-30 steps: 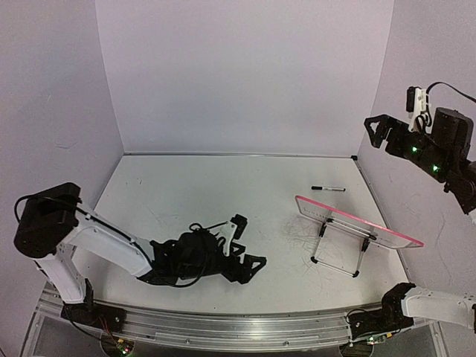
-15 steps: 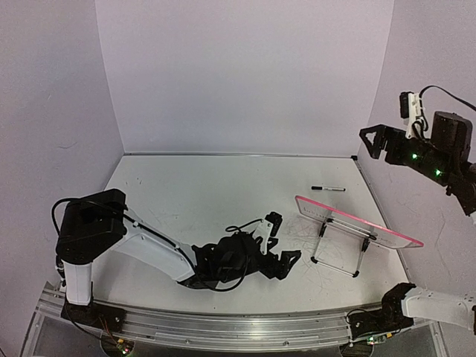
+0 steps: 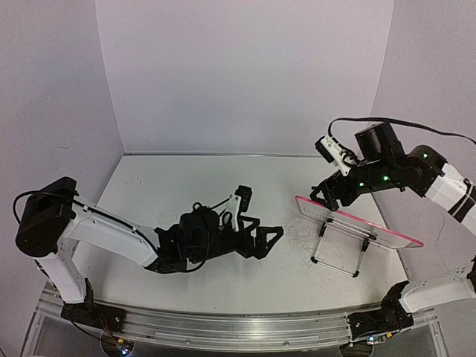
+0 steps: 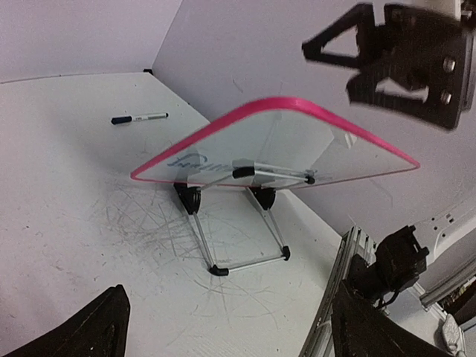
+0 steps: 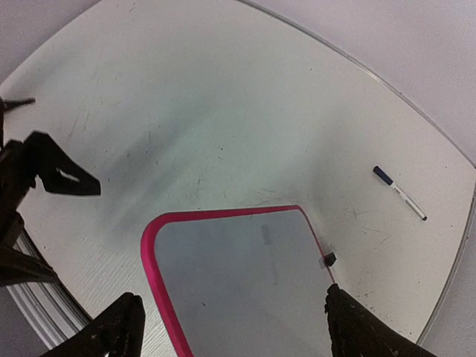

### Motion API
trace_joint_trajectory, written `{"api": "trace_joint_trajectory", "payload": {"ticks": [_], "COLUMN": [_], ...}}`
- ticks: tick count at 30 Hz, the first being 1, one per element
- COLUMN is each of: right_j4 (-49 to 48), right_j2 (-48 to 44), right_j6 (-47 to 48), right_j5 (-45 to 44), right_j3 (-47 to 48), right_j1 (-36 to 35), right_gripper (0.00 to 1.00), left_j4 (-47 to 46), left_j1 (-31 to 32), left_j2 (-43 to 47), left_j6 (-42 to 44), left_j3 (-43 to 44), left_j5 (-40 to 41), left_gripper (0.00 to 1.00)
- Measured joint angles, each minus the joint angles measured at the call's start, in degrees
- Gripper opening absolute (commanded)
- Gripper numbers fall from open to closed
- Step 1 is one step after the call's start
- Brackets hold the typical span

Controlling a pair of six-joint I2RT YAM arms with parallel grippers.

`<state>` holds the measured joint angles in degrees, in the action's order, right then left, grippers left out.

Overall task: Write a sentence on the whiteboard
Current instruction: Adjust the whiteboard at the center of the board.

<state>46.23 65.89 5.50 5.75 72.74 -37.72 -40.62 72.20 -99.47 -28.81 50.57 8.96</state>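
Two open grippers flank the whiteboard [image 3: 349,222], which stands on the right side of the white table [image 3: 186,186], propped on its wire stand [image 4: 271,174] with black feet. In the top view its long axis runs on a diagonal, from a far-left corner to a near-right corner close to the table's right edge. The board leans back on the stand, so its face tips up and away from the arm bases while its underside and the stand turn toward the left arm. It is a small rectangle with rounded corners, a thin pink-red frame and a glossy pale surface that looks greyish from the right wrist. In the left wrist view part of a bluish printed logo shows on the board's underside, by its left corner; too little shows to read it. The right gripper [image 3: 327,195] hangs above the board's far-left end, apart from it, fingers spread with nothing between them. The left gripper [image 3: 266,242] sits low over the table, left of the board and well apart from it, jaws wide and empty. A marker [image 4: 140,117] lies on the table beyond the board, apart from both.
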Motion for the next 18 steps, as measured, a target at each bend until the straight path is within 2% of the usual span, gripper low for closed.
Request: {"api": "trace_joint_trajectory", "payload": {"ticks": [3, 9, 18], "right_j4": [2.01, 5.00, 8.23], "right_j2": [3.55, 8.54, 12.12], "right_j6": [1.08, 1.32, -1.58], "right_j5": [-1.42, -7.40, -15.88], "right_j3": [0.73, 1.78, 3.95], "right_j1": [-2.98, -9.22, -11.21], "right_gripper": [0.77, 0.56, 0.30], "left_j4": [-0.03, -0.51, -0.40], "left_j1": [-2.05, -5.38, -5.82], "left_j2": [3.02, 6.91, 7.11], "left_j6": [-1.17, -2.52, -2.79], "left_j3": [-1.25, -3.47, -4.94], "left_j5": [-0.60, -1.32, -1.67], "left_gripper": [0.97, 0.97, 0.98]}}
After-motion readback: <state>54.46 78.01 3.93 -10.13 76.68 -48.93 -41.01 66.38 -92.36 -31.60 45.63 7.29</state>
